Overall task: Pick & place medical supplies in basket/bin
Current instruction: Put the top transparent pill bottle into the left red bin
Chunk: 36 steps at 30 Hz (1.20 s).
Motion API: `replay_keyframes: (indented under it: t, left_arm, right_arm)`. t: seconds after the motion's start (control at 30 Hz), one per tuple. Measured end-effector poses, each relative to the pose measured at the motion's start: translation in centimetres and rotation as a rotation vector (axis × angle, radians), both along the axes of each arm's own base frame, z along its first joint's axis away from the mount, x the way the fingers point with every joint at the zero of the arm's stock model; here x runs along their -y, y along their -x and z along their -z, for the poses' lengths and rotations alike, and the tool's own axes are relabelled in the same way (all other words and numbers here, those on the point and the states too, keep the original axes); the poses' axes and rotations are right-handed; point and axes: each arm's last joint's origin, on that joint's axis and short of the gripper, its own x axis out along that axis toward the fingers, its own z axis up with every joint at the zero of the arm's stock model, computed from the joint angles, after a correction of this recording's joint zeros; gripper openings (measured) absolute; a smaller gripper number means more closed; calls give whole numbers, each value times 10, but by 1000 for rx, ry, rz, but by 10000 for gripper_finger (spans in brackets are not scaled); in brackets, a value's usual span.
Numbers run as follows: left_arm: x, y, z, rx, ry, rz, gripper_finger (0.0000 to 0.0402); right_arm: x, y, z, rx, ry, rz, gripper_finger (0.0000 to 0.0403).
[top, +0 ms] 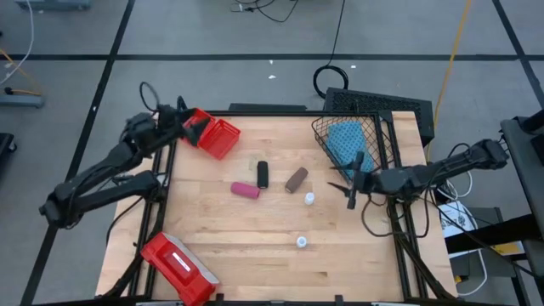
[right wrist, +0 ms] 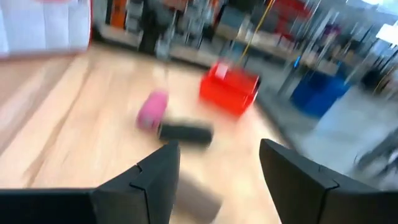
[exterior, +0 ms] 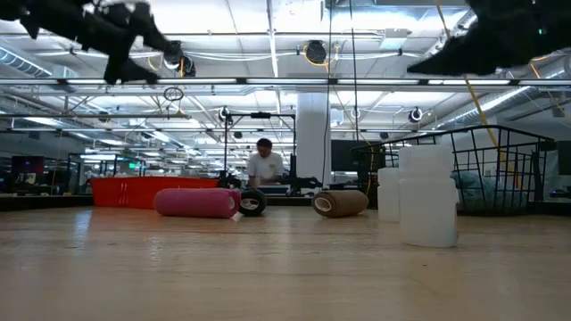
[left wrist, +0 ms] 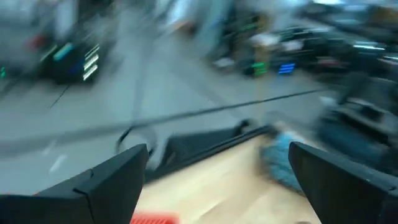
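Note:
On the wooden table lie a pink roll (top: 245, 190), a black roll (top: 263, 174) and a brown roll (top: 296, 179), with two small white bottles (top: 310, 198) (top: 301, 242) nearer the front. A blue cloth pad (top: 347, 140) lies inside the black wire basket (top: 374, 127) at the far right. The red bin (top: 219, 138) sits at the far left. My left gripper (top: 194, 127) hangs open above the bin's left end, pointing level, nothing between its fingers (left wrist: 112, 180). My right gripper (top: 345, 194) is half open and in the air just in front of the basket, pointing toward the rolls (right wrist: 152, 112).
A flat red case with a white label (top: 177, 265) lies at the near left corner. The basket stands tilted at the table's far right corner. Bare wood lies between the rolls and the table's front edge. A person shows in the room far behind the table (exterior: 264, 165).

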Motion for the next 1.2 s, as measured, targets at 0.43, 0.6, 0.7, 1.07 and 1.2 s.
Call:
replay_keyframes:
  t: [0.43, 0.6, 0.7, 1.07, 1.2]
  left_arm:
    - [16, -26, -6, -26, -181, 190, 397]
    - [12, -35, -3, -13, -148, 190, 397]
    - [10, -38, -5, 46, -118, 192, 397]
    - [12, -42, -2, 113, 25, 226, 397]
    - [18, -45, -2, 80, -21, 305, 397]
  right_arm:
    - [-43, -28, 60, -308, -255, -116, 210]
    - [-53, -35, 69, -301, -334, -125, 210]
    - [-51, -39, 78, -332, -358, -79, 214]
    - [-43, -50, 116, -444, -310, 54, 263]
    - [-36, -59, 120, -385, -328, 102, 267]
